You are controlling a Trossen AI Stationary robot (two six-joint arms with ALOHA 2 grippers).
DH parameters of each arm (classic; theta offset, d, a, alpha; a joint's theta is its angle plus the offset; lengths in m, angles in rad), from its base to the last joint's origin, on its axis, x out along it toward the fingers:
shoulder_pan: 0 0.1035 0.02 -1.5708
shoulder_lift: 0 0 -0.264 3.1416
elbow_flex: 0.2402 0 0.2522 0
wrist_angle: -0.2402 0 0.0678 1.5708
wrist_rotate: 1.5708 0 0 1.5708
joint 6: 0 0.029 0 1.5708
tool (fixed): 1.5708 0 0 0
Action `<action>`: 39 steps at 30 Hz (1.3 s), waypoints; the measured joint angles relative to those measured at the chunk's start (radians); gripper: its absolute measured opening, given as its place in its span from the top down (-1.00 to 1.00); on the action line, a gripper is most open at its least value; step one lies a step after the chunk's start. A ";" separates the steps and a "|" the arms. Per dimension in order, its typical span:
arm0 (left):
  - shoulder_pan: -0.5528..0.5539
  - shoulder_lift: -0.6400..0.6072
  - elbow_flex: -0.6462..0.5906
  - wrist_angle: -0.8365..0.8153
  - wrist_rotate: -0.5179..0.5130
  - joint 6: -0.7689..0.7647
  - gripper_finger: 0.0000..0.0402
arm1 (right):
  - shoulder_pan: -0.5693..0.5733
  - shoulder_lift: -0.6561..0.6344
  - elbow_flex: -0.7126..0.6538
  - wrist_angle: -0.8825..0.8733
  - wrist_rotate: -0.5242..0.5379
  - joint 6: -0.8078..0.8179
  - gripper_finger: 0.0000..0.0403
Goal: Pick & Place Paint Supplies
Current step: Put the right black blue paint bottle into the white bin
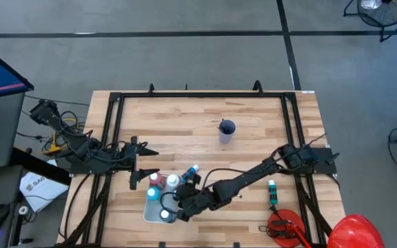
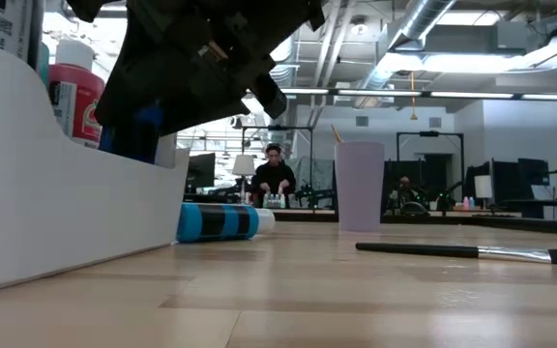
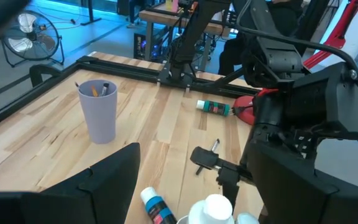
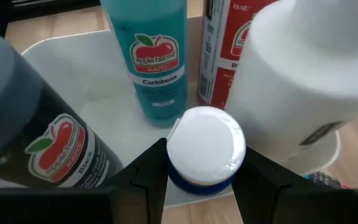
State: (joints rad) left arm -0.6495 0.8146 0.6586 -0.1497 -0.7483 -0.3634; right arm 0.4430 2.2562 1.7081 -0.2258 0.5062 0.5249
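Note:
A white tray (image 1: 148, 211) near the table's front edge holds upright paint bottles: teal (image 4: 151, 56), red (image 4: 225, 43), white (image 4: 309, 81) and black (image 4: 36, 146). My right gripper (image 4: 206, 160) reaches in over the tray, shut on a dark blue bottle with a white cap (image 4: 206, 144). A light blue bottle (image 2: 219, 221) lies on its side beside the tray. Another teal bottle (image 1: 272, 193) lies toward the right edge. A dark-handled brush (image 2: 462, 251) lies flat on the wood. My left gripper (image 1: 149, 162) hangs open just left of the tray, holding nothing. My right gripper pinches the dark blue bottle between its two fingers on the blue body just under the cap (image 4: 197, 182). The fingers slant down from the table's right side. The bottle stands cap up among the other bottles. Its lower end (image 2: 135, 130) is hidden behind the tray wall.
A lavender cup (image 1: 226, 131) with brushes stands at the table's middle, toward the far edge. A red clamp-like thing (image 1: 284, 227) and a big red rounded thing (image 1: 353, 231) sit at the near right corner. Black frame rails (image 1: 112, 138) run along the table's sides. People work in the room behind.

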 joint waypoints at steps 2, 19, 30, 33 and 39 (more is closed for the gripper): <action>0.000 0.000 0.000 0.000 0.000 0.000 -0.45 | -0.001 0.000 0.000 -0.002 -0.038 0.000 0.32; 0.000 0.000 0.000 0.000 0.001 0.000 -0.45 | -0.009 0.000 0.000 -0.070 -0.066 0.026 0.30; 0.000 0.000 0.000 0.000 0.003 0.000 -0.45 | -0.008 0.000 0.000 -0.083 -0.066 0.026 0.25; 0.000 0.000 0.000 0.000 0.003 0.000 -0.45 | -0.008 0.000 0.000 -0.083 -0.066 0.026 0.24; 0.000 0.000 0.000 0.000 0.002 0.000 -0.45 | -0.008 0.000 0.000 -0.083 -0.066 0.026 0.24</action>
State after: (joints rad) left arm -0.6498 0.8146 0.6586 -0.1494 -0.7460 -0.3634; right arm 0.4347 2.2562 1.7077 -0.3088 0.4400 0.5510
